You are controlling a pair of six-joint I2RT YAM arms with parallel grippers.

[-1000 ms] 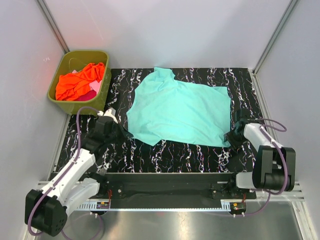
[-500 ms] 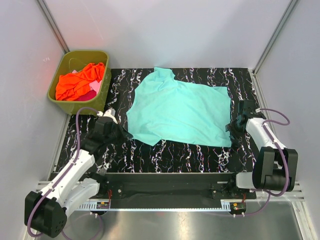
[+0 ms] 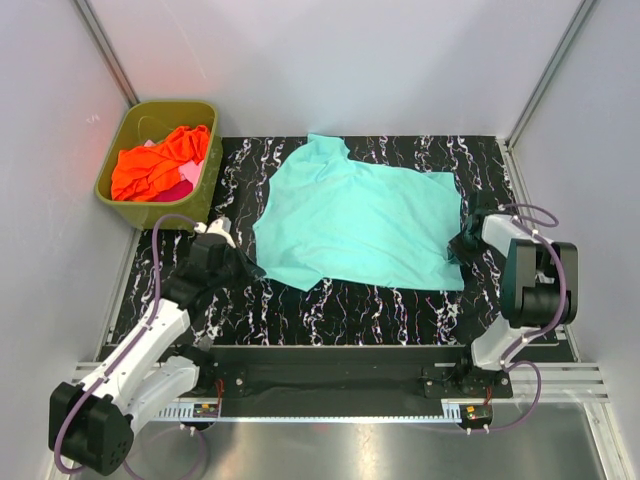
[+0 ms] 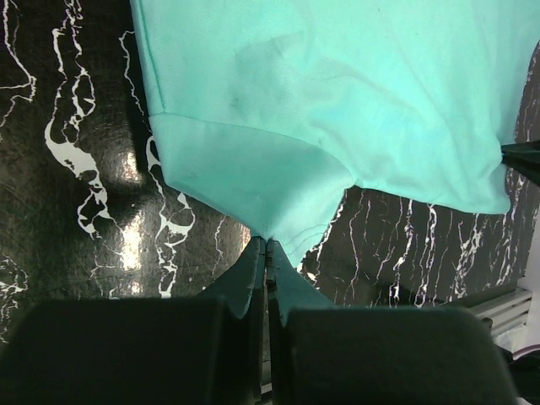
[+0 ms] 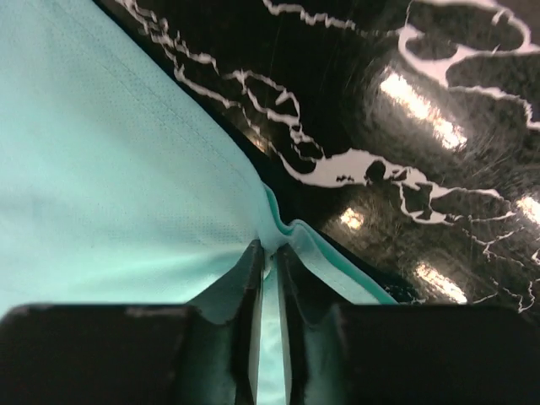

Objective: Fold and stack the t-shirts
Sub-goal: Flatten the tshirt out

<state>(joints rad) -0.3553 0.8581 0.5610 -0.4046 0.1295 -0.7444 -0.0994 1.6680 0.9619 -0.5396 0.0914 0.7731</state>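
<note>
The teal shirt (image 3: 355, 225) lies spread flat on the table (image 3: 340, 315). The left gripper (image 4: 267, 251) is clamped on its near left corner. The right gripper (image 5: 272, 253) pinches its right edge, with cloth between the fingers. The orange shirt (image 3: 160, 160) and the pink shirt (image 3: 180, 188) lie in the tub (image 3: 203, 195).

A: What is seen between the fingers of the right gripper (image 5: 268, 250)?
B: The teal t-shirt (image 5: 101, 169) hem is pinched there and puckered. Black marbled table (image 5: 439, 194) is seen beside it.
</note>
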